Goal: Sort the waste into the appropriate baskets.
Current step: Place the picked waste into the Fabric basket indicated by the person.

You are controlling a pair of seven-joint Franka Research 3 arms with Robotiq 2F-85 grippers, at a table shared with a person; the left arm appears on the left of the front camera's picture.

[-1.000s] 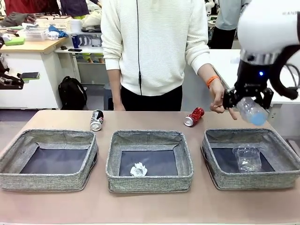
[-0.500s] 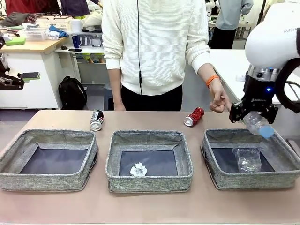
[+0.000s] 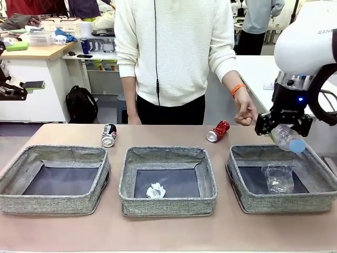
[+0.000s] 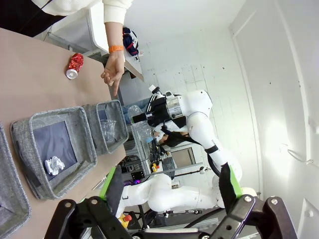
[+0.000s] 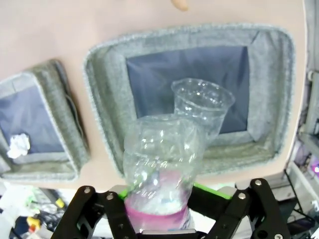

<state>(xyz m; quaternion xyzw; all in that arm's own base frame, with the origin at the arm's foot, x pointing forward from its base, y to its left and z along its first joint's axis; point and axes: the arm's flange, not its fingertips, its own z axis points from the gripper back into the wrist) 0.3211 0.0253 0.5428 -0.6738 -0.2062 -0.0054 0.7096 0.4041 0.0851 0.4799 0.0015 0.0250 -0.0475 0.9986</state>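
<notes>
Clear plastic bottle (image 3: 287, 138) w/ pink label & blue cap is up in the air, clamped betw. the green pads of the right gripper (image 3: 283, 129). It's tilted, cap end lowest, above the far rim of the right basket (image 3: 279, 203). In the right wrist view the jaws press on the pink-label part, and the bottle's clear body points down at the basket floor.

Clear plastic cup (image 3: 278, 178) stands upright inside that same basket, apart from the bottle.

Middle basket (image 3: 168, 203) has the crumpled paper ball (image 3: 156, 191) on its dark floor, near the front wall. Left basket (image 3: 52, 203) sits beside it.

Black-and-silver can (image 3: 108, 135) lies on the table (image 3: 168, 232) behind the left & middle baskets. Red can (image 3: 218, 131), dented, lies behind the gap betw. the middle & right ones.

Person's hand (image 3: 245, 112), orange wristband, hangs loosely curled at the far edge, just beside the right gripper, no contact.

Left gripper (image 4: 164, 209): jaws wide apart, nothing betw. them, well away from the baskets.
</notes>
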